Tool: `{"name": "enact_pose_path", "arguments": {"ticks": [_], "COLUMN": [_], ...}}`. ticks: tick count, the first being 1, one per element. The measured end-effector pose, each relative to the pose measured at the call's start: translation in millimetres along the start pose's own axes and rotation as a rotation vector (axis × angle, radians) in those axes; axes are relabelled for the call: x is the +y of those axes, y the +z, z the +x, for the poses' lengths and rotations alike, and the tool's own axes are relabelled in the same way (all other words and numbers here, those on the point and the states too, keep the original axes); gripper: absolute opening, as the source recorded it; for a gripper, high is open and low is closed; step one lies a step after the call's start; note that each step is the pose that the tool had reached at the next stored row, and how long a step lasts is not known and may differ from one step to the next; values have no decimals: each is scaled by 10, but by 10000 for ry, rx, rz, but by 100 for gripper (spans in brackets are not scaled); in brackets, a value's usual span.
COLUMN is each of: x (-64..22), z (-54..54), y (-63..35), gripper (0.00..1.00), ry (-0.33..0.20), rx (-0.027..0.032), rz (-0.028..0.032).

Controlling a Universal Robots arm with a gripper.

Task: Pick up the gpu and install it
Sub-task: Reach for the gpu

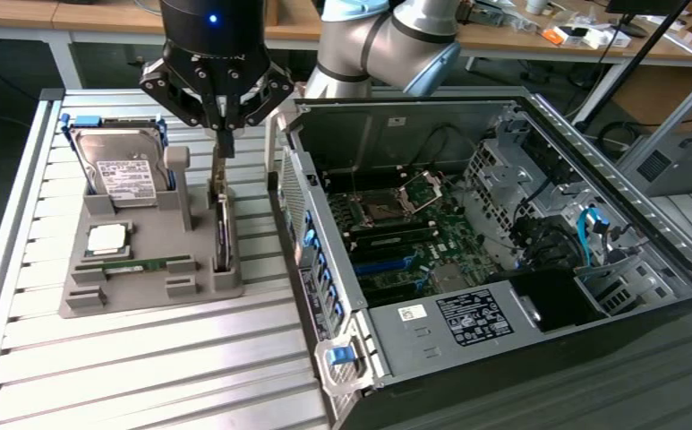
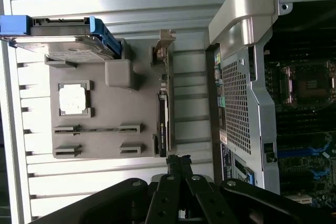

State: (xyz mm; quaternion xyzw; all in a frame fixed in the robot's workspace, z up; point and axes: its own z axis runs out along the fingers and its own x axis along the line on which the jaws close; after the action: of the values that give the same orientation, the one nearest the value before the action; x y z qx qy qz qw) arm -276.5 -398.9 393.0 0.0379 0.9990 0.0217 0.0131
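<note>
The gpu stands on its long edge in a narrow slot of a grey holder. It sits along the holder's side nearest the open computer case. It is a thin dark card, and the wrist view shows a pale metal bracket at the end nearest the hard drive. The card is seated in the slot and upright.

Above it hangs the pincer, pointing down in line with the card's top edge. Its dark fingers are drawn together, tip against tip. In the wrist view the closed tips lie over the card's end away from the bracket. Whether they touch the card cannot be told.

In the rest of the holder, a hard drive with a white label and blue side rails leans in the far cradle. A square silver processor chip lies flat in a recess in front of it. A narrow green memory stick lies in a slot nearer the exterior view's bottom edge.

The holder rests on a counter of ribbed aluminium slats. Just beside it, on the exterior view's right, the computer case lies on its side with the panel off. This exposes the motherboard, its empty processor socket, blue slots and cables. The arm, grey with pale blue joint caps, reaches in from the far side above the case.
</note>
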Motion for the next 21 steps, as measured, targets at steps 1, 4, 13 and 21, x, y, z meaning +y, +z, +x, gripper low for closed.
{"name": "enact_pose_path", "arguments": {"ticks": [1, 4, 13, 21], "x": [0, -1, -3, -4], "z": [3, 11, 37, 53], "y": [0, 0, -1, -1], "gripper": [10, 10, 10, 10], "ry": [0, 0, 0, -1], "rx": [0, 0, 0, 0], "rz": [0, 0, 0, 0]}}
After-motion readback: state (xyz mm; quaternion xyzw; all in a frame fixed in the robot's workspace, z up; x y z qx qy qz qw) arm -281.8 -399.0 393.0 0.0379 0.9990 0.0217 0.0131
